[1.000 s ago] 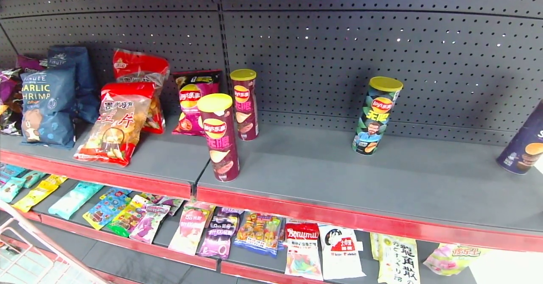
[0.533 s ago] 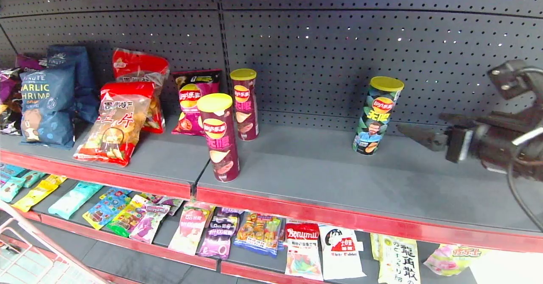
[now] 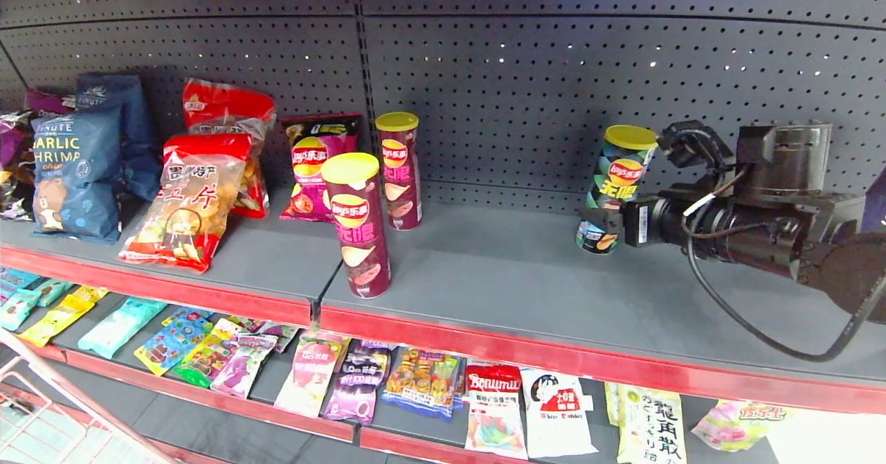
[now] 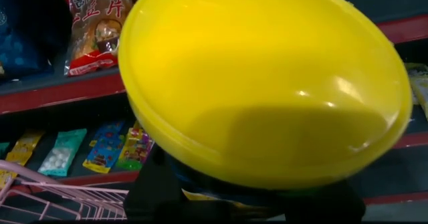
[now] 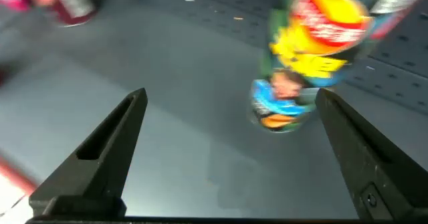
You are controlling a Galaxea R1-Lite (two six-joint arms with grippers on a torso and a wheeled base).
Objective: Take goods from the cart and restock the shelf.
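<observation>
On the shelf (image 3: 484, 277), the upright can (image 3: 619, 166) is standing just ahead of my right gripper's (image 5: 231, 95) spread fingers (image 5: 100, 157), seemingly off-centre.

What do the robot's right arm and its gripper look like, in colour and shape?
The right arm is black with round segments, a grey metal cylinder on top and a thin black cable looping below. The right gripper has two black wedge-shaped fingers.
</observation>
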